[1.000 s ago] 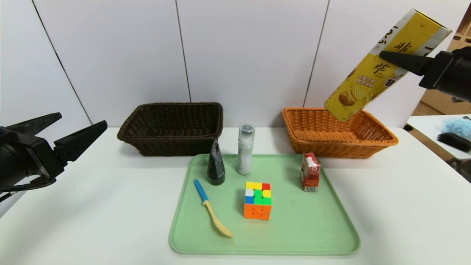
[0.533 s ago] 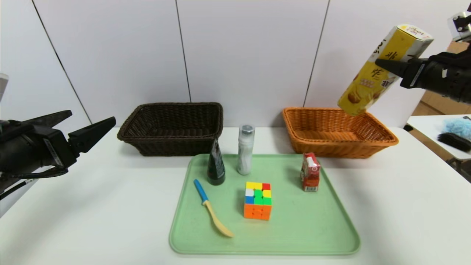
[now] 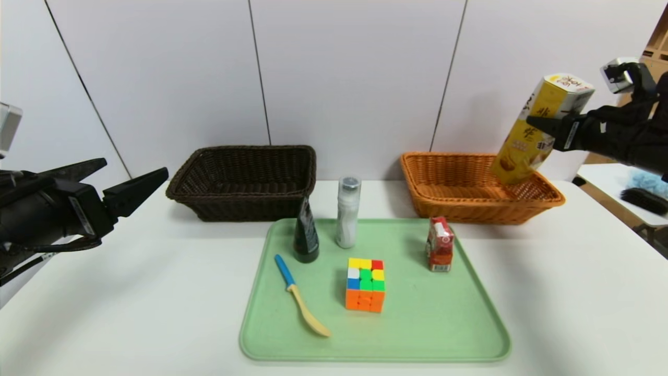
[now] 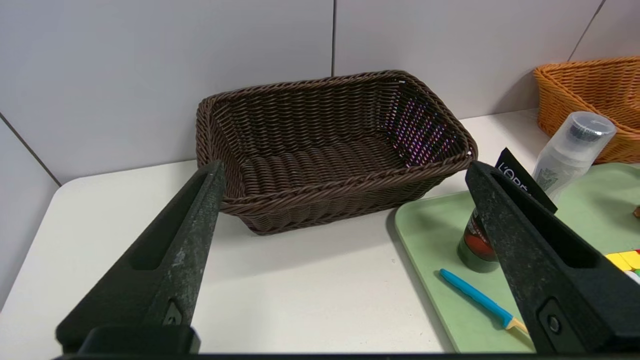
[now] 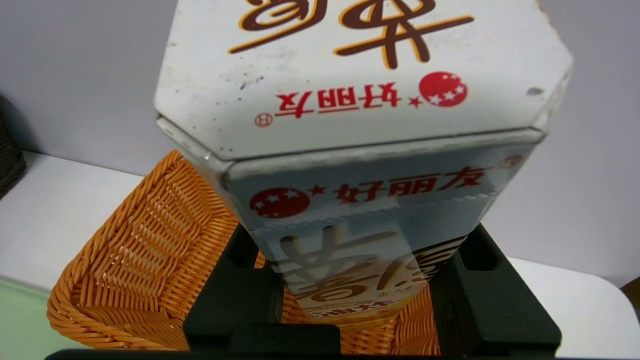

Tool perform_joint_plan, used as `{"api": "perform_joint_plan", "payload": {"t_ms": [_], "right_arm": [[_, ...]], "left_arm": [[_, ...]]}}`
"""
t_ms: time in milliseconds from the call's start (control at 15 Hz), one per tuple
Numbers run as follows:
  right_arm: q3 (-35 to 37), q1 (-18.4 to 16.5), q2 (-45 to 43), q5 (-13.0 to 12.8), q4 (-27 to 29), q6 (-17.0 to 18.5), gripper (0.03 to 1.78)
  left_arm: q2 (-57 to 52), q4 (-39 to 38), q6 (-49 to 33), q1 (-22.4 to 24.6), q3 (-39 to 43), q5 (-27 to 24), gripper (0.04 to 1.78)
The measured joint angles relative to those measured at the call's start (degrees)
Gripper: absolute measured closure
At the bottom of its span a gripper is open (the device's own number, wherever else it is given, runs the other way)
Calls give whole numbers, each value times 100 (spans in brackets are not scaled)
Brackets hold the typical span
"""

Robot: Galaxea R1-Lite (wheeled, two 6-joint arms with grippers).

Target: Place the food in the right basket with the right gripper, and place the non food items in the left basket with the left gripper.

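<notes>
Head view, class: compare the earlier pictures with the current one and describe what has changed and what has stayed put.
The right pincer, shut on the yellow snack box, has carried it down toward the orange basket and swung it closer to upright; its lower end now hangs at the basket's rim. The left pincer, open, has crept slightly toward the brown basket. Everything on the green tray is unmoved.

Yellow-white chip box [image 3: 540, 128] tilted, clamped in right gripper [image 3: 543, 127] above orange basket [image 3: 438, 201] – brown basket [image 3: 245, 180] empty. On tray: cube [image 3: 366, 284], red carton [image 3: 440, 244], black tube [image 3: 306, 233], clear bottle [image 3: 348, 211], spoon [image 3: 301, 302].
</notes>
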Motion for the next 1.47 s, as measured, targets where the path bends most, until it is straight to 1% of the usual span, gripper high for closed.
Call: {"api": "perform_joint_plan", "payload": {"t_ms": [267, 400, 467, 1000, 1067, 1200, 1467], "right_arm": [[93, 0, 141, -22, -20, -2, 103], [99, 0, 229, -144, -33, -16, 103], [101, 6, 257, -155, -35, -24, 103], [107, 63, 327, -139, -35, 11, 103], [112, 63, 347, -183, -38, 6, 103], [90, 61, 411, -397, -61, -7, 103], [32, 59, 629, -679, -617, -18, 103]], "left_arm": [[16, -2, -2, 0, 16, 2, 13], [16, -2, -22, 0, 33, 5, 13], [13, 0, -27, 0, 46, 5, 13], [-26, 0, -40, 0, 82, 5, 13], [-33, 0, -38, 0, 85, 7, 13], [-55, 0, -35, 0, 118, 5, 13], [-74, 0, -35, 0, 126, 5, 13]]}}
